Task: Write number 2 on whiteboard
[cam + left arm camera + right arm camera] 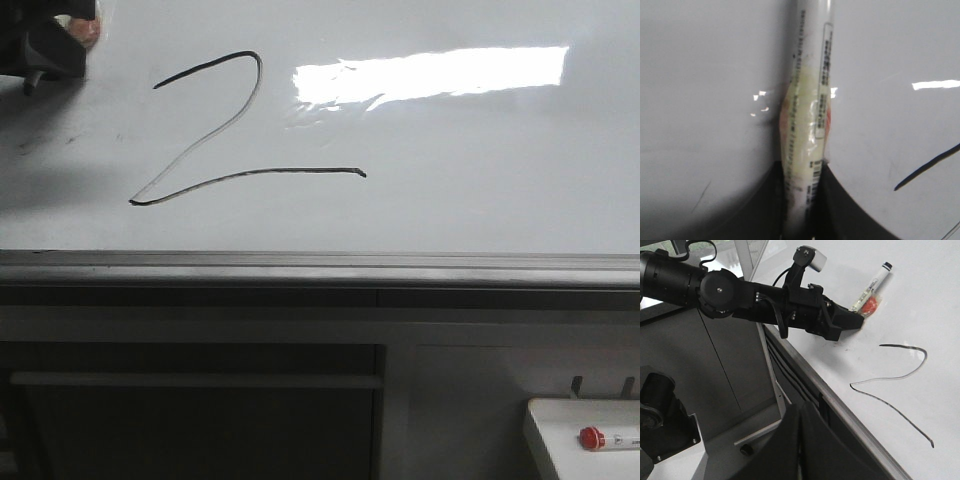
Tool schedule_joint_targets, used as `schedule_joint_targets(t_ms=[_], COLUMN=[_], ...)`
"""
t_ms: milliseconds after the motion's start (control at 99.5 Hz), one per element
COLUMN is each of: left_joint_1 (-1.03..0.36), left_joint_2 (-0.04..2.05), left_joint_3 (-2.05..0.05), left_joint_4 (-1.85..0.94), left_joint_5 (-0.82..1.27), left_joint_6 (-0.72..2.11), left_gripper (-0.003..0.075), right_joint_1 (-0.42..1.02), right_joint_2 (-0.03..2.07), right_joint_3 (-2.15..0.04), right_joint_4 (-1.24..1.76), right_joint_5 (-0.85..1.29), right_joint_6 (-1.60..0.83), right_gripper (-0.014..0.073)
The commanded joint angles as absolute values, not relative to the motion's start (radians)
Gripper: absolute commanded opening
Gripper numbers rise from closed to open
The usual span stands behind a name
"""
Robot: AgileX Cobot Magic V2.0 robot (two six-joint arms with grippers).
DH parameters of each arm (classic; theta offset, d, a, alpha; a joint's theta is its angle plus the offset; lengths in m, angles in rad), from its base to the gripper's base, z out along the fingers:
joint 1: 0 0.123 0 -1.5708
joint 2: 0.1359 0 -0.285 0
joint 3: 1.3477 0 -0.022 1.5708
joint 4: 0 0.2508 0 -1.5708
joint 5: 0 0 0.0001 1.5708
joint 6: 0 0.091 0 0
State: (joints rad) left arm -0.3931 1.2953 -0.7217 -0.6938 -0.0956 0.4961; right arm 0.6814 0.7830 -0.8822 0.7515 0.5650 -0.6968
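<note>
The number 2 [290, 170] is drawn in thin black line on the left half of the whiteboard [480, 170]. My left gripper [68, 45] is at the board's upper left, above and left of the 2's top. It is shut on a white marker [807, 125] wrapped in tape, its black tip away from the drawn line [886, 265]. The left gripper [855, 320] and the 2 [890, 377] also show in the right wrist view. My right gripper [800, 412] is shut and empty, off the board below its lower edge.
A grey metal rail [320, 265] runs along the board's lower edge. A small white tray [560, 420] with a red-capped marker [592, 437] sits at the lower right. Faint dark smudges [35, 140] mark the board left of the 2.
</note>
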Motion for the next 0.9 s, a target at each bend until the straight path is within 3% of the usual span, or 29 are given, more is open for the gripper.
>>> schedule_joint_targets(t_ms=[0, 151, 271, 603, 894], left_joint_1=[-0.388, -0.388, -0.388, -0.388, -0.388], left_joint_2=[1.319, 1.319, 1.319, 1.280, 1.048], left_joint_3=[-0.736, -0.736, -0.736, -0.736, -0.736], left_joint_4=[-0.732, -0.732, -0.732, -0.732, -0.730], left_joint_5=[-0.128, -0.128, -0.128, -0.100, 0.015], left_joint_6=[0.486, 0.486, 0.486, 0.486, 0.488], left_gripper=[0.0093, 0.0307, 0.0407, 0.0497, 0.0494], right_joint_1=[0.676, 0.676, 0.676, 0.676, 0.676], right_joint_2=[0.777, 0.786, 0.800, 0.806, 0.767], right_joint_3=[-0.909, -0.909, -0.909, -0.909, -0.909], right_joint_4=[0.786, 0.789, 0.802, 0.813, 0.763], right_joint_5=[0.503, 0.503, 0.503, 0.504, 0.480], right_joint_6=[-0.699, -0.699, -0.699, -0.699, -0.715], right_gripper=[-0.0067, -0.0067, -0.0067, -0.0067, -0.0067])
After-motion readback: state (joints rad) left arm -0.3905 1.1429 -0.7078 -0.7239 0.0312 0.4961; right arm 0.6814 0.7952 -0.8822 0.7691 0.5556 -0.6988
